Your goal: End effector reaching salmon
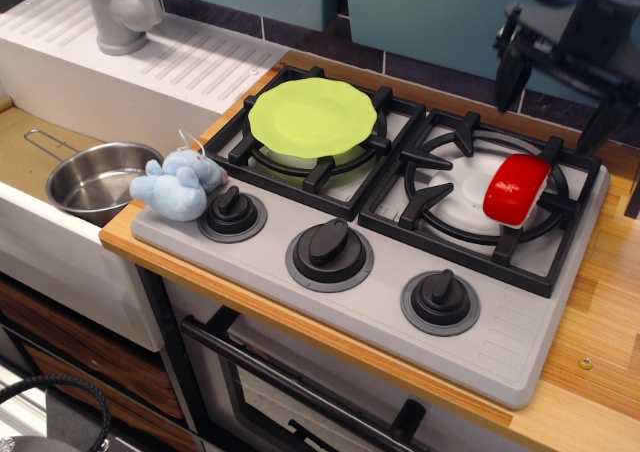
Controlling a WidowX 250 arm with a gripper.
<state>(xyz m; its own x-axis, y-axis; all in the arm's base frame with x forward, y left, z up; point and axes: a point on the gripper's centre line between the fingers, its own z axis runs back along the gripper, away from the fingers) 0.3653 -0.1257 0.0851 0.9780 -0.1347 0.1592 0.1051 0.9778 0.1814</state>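
Note:
The salmon [517, 187], a glossy red rounded slab with a pale edge, lies tilted on the black grate of the right burner [470, 207]. The black end effector [553, 100] hangs above the back right of the stove, over and behind the salmon, not touching it. Its two dark fingers [507, 72] point down and stand wide apart, with nothing between them. Its upper body is cut off by the top edge of the picture.
A lime-green plate [312, 117] sits on the left burner. A light-blue plush toy [178, 184] lies at the stove's front left corner by a knob [231, 212]. A steel pot [98, 178] sits in the sink; a grey faucet [122, 10] stands at the back left.

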